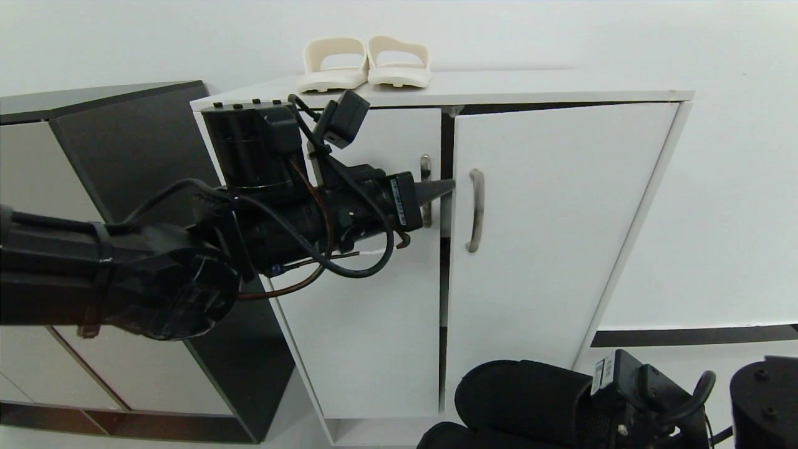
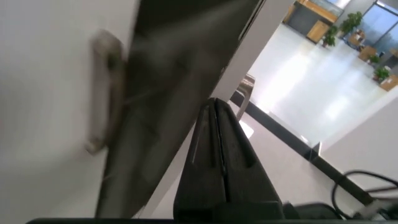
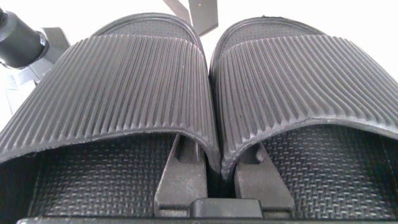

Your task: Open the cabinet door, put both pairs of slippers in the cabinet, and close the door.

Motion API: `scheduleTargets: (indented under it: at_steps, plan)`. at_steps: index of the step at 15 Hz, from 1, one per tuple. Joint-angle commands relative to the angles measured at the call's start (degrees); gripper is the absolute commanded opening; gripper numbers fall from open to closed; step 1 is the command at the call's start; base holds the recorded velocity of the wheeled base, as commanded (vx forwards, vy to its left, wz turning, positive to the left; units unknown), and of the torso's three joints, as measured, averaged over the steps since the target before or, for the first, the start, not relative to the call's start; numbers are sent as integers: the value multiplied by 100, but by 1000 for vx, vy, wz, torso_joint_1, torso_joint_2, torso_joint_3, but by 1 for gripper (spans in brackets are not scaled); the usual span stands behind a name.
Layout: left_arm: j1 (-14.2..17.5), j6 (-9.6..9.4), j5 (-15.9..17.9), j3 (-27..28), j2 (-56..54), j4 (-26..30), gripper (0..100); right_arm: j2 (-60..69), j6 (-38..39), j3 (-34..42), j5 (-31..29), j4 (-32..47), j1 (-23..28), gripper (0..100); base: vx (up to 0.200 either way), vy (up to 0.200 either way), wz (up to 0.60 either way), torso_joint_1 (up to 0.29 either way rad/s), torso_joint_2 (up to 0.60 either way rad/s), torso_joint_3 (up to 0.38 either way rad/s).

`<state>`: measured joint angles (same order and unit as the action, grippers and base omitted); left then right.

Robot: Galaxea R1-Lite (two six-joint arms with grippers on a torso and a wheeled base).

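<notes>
1. The left gripper (image 1: 447,186) is at the dark gap between the two doors, level with the handles. Its jaws are pressed together with nothing between them; the left wrist view shows the seam (image 2: 216,109).
2. The white cabinet (image 1: 561,95) stands against the wall. The right door (image 1: 548,249) is slightly ajar, with a dark strip showing along its top and inner edge. The left door (image 1: 374,324) looks flush.
3. The right door handle (image 1: 475,211) is just beside the left gripper's tips. The left door handle (image 1: 426,163) is partly behind the gripper.
4. The cream slippers (image 1: 365,62) sit side by side on the cabinet top, near its back-left part.
5. The right gripper (image 3: 221,177) is low in front of the cabinet. Its jaws are clamped on the black slippers (image 3: 124,81), pinching the inner edges where the pair meets.
6. In the head view, the black slippers (image 1: 517,393) are outside the cabinet, below the right door.
7. A dark cabinet (image 1: 143,137) stands just beside the white one on the robot's left.
</notes>
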<state>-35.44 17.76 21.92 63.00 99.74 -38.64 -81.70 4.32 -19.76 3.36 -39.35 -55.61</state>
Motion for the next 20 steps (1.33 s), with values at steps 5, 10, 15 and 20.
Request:
scheduleTargets:
  at_steps: [5,10,15,20]
  plan:
    - [-112,-10,-21,-649,-913,-12,0,-21,-36,-1,6,-2,-2,0,0,0,0,0,0,0]
    - [-86,-1,-12,-148,-175,-20,0,-56,-10,-10,24,15,-178,0,0,0,0,0,0,0]
    - [-121,-1,-30,608,652,15,0,-197,17,7,6,15,-222,0,0,0,0,0,0,0]
    - [-728,-36,-496,424,555,-29,0,-127,-18,438,33,-2,-600,0,-120,0,0,2,2,1]
